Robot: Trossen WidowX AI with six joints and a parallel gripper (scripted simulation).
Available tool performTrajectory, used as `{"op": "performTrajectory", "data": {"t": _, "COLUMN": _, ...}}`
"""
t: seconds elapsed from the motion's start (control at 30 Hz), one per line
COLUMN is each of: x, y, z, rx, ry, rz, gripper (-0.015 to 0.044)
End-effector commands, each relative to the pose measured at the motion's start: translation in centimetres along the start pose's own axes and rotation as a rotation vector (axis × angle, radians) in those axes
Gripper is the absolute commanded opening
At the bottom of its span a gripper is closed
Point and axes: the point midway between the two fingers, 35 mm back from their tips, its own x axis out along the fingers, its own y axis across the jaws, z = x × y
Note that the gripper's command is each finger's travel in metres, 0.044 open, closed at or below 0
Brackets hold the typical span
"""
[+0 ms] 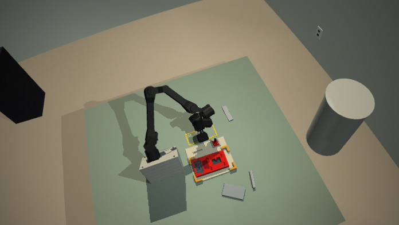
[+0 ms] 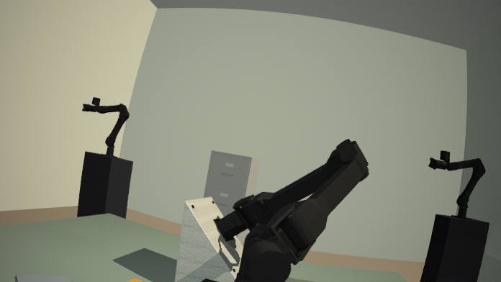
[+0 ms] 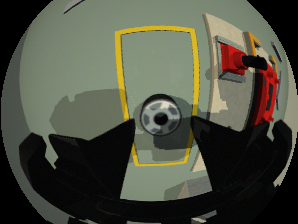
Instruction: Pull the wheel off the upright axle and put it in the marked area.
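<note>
The wheel, grey with a dark rim and hub hole, appears to lie flat on the table inside the yellow outline of the marked area. My gripper is open, low over the area, with one fingertip on each side of the wheel and a gap showing on both sides. In the top view the gripper hides the wheel. The black axle stands bare on its red base, beside the marked area. The exterior view does not show the fingertips.
The pale board with a red plate and orange corner pieces lies right beside the area. A grey bar lies behind it. Another bar and a grey slab lie beyond the board. The arm's base block stands to the left.
</note>
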Motion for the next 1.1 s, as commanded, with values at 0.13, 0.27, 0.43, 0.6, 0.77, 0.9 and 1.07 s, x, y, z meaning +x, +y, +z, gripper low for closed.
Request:
{"op": "performTrajectory", "data": {"t": 0.13, "x": -5.2, "y": 0.2, "z": 0.2, "rx": -0.002, "ry": -0.022, "rz": 0.003, "gripper": 0.03}}
{"op": "performTrajectory", "data": {"t": 0.27, "x": -4.8, "y": -0.1, "z": 0.2, "rx": 0.004, "ry": -0.021, "rz": -0.001, "gripper": 0.0326}}
{"op": "performTrajectory", "data": {"t": 0.43, "x": -7.3, "y": -2.0, "z": -2.9, "rx": 0.003, "ry": -0.02, "rz": -0.009, "gripper": 0.044}}
{"op": "performTrajectory", "data": {"t": 0.6, "x": -9.4, "y": -3.5, "z": -6.9, "rx": 0.002, "ry": -0.019, "rz": -0.004, "gripper": 0.044}}
{"op": "performTrajectory", "data": {"t": 0.77, "x": -9.9, "y": -3.8, "z": -8.1, "rx": 0.002, "ry": -0.018, "rz": 0.0, "gripper": 0.044}}
{"op": "performTrajectory", "data": {"t": 0.9, "x": -9.9, "y": -3.8, "z": -8.1, "rx": 0.002, "ry": -0.018, "rz": 0.0, "gripper": 0.044}}
{"op": "performTrajectory", "data": {"t": 1.07, "x": -9.9, "y": -3.8, "z": -8.1, "rx": 0.002, "ry": -0.018, "rz": 0.0, "gripper": 0.044}}
